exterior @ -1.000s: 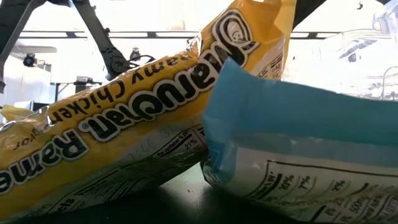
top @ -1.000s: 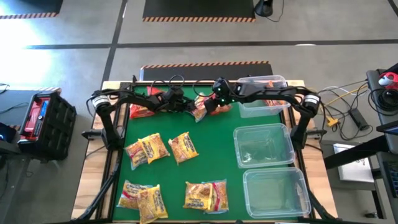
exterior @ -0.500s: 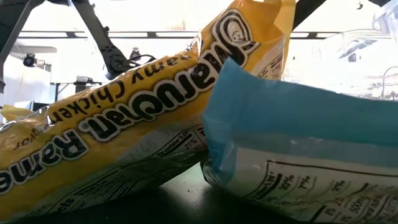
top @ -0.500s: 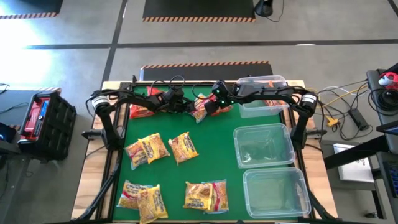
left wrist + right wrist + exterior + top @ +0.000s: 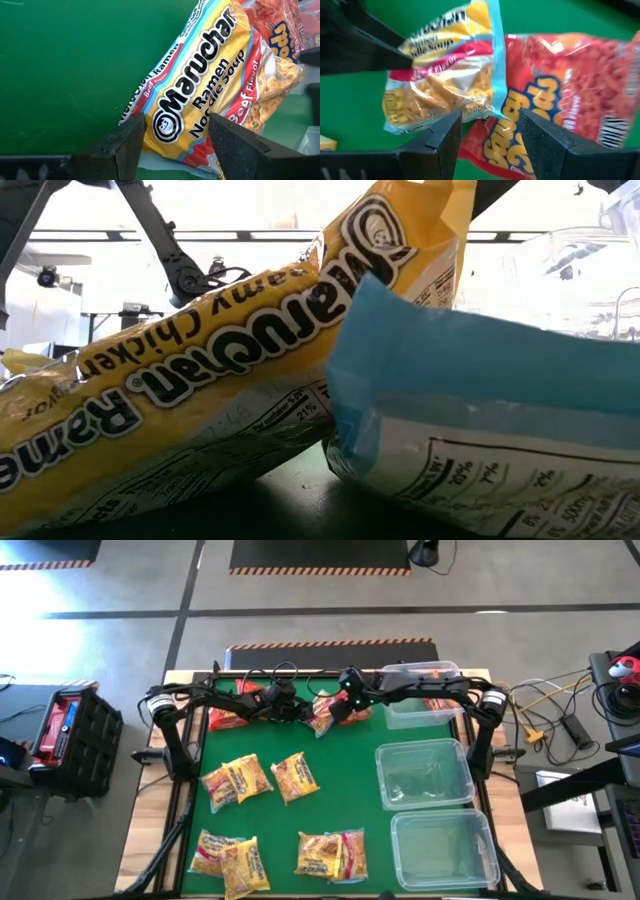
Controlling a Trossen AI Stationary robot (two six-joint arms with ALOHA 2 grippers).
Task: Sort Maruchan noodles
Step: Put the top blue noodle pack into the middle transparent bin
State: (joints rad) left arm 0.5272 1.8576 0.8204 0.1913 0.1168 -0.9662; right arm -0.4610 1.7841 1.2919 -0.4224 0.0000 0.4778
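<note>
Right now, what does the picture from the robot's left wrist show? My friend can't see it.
A yellow Maruchan beef noodle packet lies on the green table, between the left gripper's open dark fingers.

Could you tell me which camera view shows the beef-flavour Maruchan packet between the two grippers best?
The left wrist view: the beef packet fills it, label readable. The right wrist view shows its other end; the high view shows it small; the low view misses it.
</note>
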